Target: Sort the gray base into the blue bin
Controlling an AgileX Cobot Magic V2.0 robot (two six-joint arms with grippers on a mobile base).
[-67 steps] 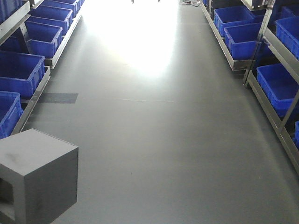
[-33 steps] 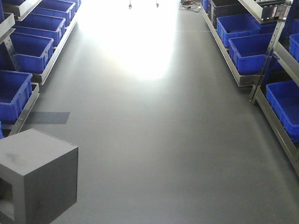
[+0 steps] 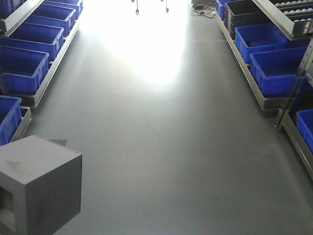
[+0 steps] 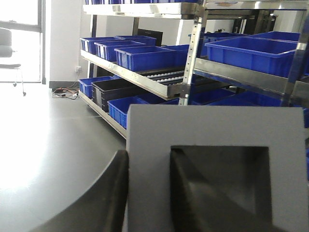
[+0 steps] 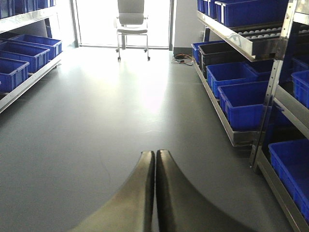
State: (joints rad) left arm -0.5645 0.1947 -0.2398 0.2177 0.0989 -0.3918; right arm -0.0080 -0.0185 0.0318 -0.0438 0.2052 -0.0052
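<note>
The gray base (image 3: 41,186) hangs at the lower left of the front view, above the floor. In the left wrist view the gray base (image 4: 149,145) fills the lower frame, recess toward the camera. My left gripper (image 4: 149,193) is shut on its border wall, one finger outside, one inside the recess. My right gripper (image 5: 155,159) is shut and empty, held over the grey floor. Several blue bins (image 3: 274,68) sit on low racks along both sides of the aisle, also in the right wrist view (image 5: 244,104) and the left wrist view (image 4: 145,58).
Metal shelf racks (image 3: 254,83) line both sides of a grey floor aisle (image 3: 161,137). A black bin (image 3: 244,12) stands far right. An office chair (image 5: 132,24) stands at the bright far end. Cables (image 3: 203,10) lie on the floor there.
The racks and bins have slid toward the frame's bottom and sides, so the base has rolled forward along the aisle. The gray base stays in the same place in view.
</note>
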